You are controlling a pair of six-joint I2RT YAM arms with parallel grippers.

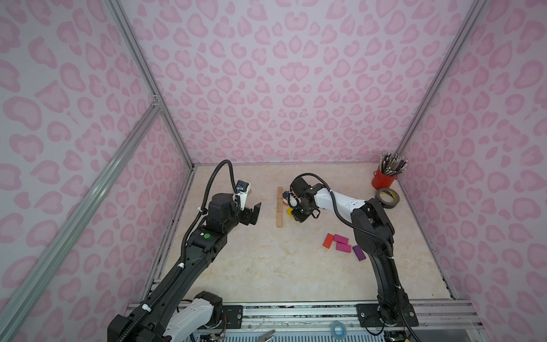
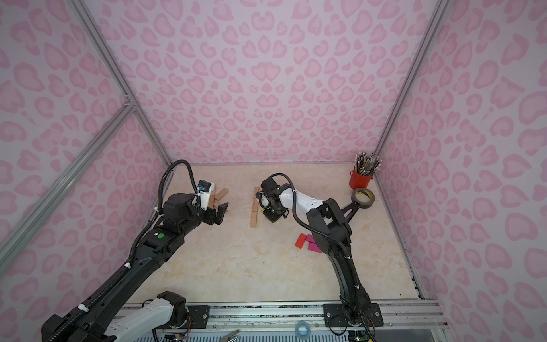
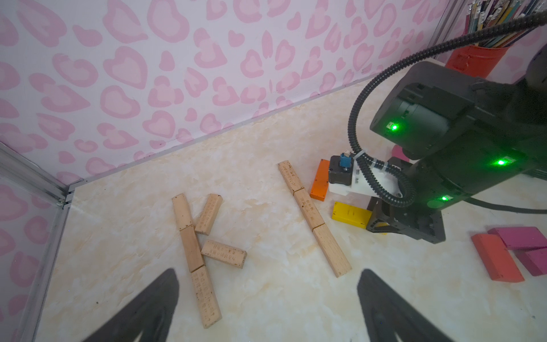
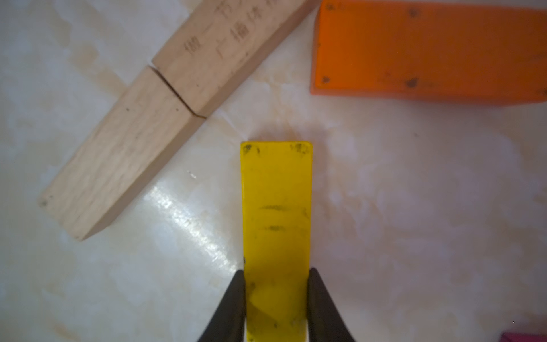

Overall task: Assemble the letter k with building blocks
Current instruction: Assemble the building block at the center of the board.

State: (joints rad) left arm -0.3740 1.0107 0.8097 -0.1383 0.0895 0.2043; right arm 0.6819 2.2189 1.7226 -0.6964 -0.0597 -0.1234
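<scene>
- Top views: the right gripper (image 1: 296,213) is pinching a yellow block (image 1: 289,211) just beside a straight row of three plain wooden bars (image 1: 279,207). The left gripper (image 1: 254,213) is hanging well apart with its jaws spread, holding nothing. The right arm is plainly the nearer.
- Left wrist view: a finished plain-wood K (image 3: 204,237) is lying near the wall corner. An orange block (image 3: 319,180) is lying slantwise just beside the row.
- Right wrist view: the fingers (image 4: 233,302) are clamping the yellow block's near end across its narrow width.
  - Its long axis is running straight away from the gripper, and its free end is stopping short of the seam between two bars.
  - The paint is showing glossy and scuffed; the bars are showing matt, grained and printed.
  - Judgement: the free end is needing to close on the row, at a slant.
</scene>
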